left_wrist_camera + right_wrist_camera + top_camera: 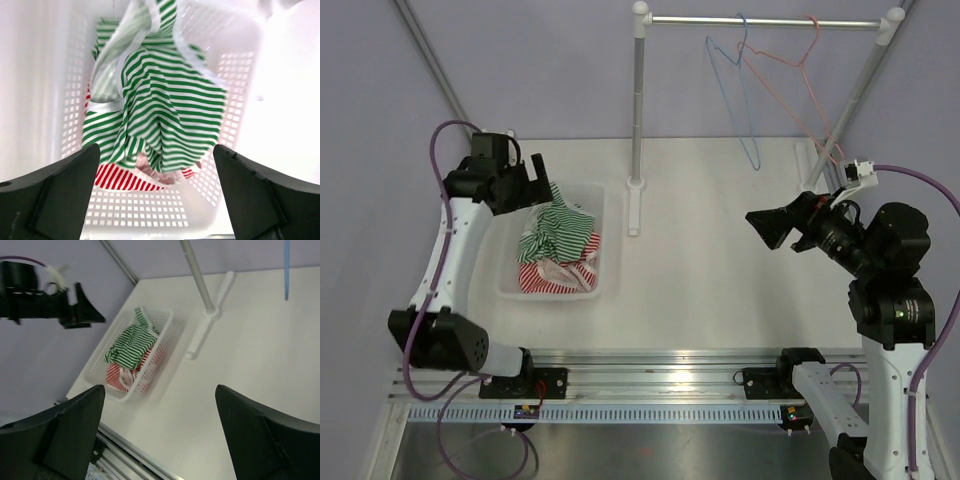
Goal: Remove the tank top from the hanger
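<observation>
A green-and-white striped tank top (558,228) lies crumpled in a white basket (610,240) at the left, on top of a red-striped garment (555,275). My left gripper (538,178) hovers open and empty above the basket's back left. In the left wrist view the tank top (170,110) lies below the open gripper (156,150). A blue hanger (745,100) and a red hanger (790,75) hang bare on the rack rail (760,21). My right gripper (765,225) is open and empty at the right, pointing left.
The rack's left post (638,100) stands on a white foot (634,205) just right of the basket. Its right post (850,100) slants down behind my right arm. The right wrist view shows the basket (165,320), the tank top (131,342) and the blue hanger's tip (286,270).
</observation>
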